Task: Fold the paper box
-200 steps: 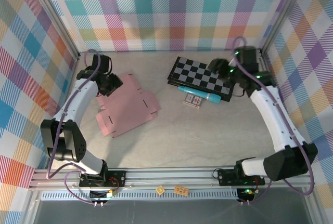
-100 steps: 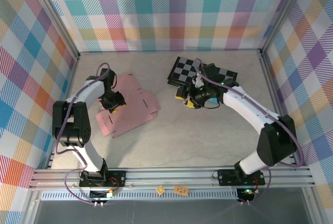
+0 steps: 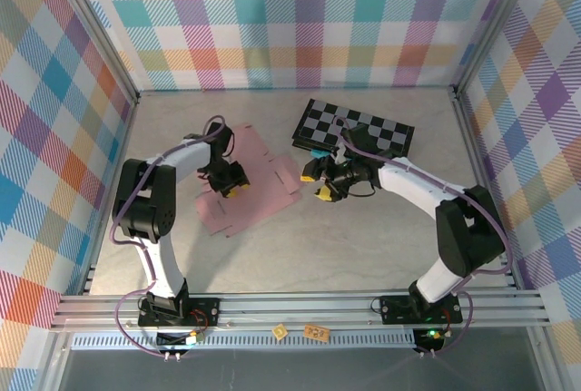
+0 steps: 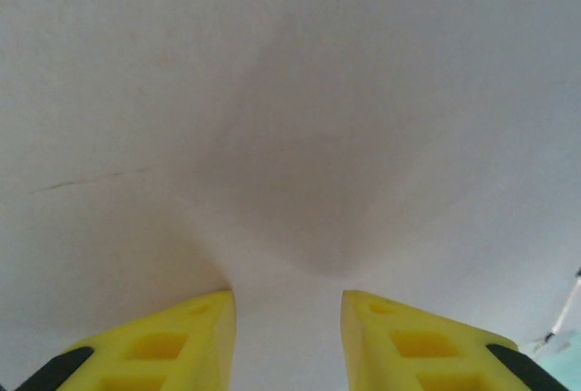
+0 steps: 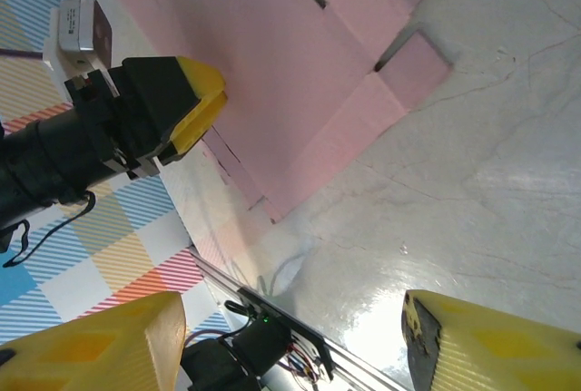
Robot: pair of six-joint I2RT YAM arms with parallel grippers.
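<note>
Robot lab test cell. Left arm (image 3: 145,210) and right arm (image 3: 413,180) are bolted side by side to an aluminium rail (image 3: 300,303) at the near edge of the table (image 3: 363,237). Plaid panels (image 3: 300,19) on extrusion posts (image 3: 100,33) box it in on three sides.

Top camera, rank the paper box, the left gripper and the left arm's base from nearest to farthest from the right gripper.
1. Paper box: its right edge lies just left of the right gripper.
2. Left gripper: farther left, over the box.
3. Left arm's base: far off, toward the bottom left of the view.
</note>
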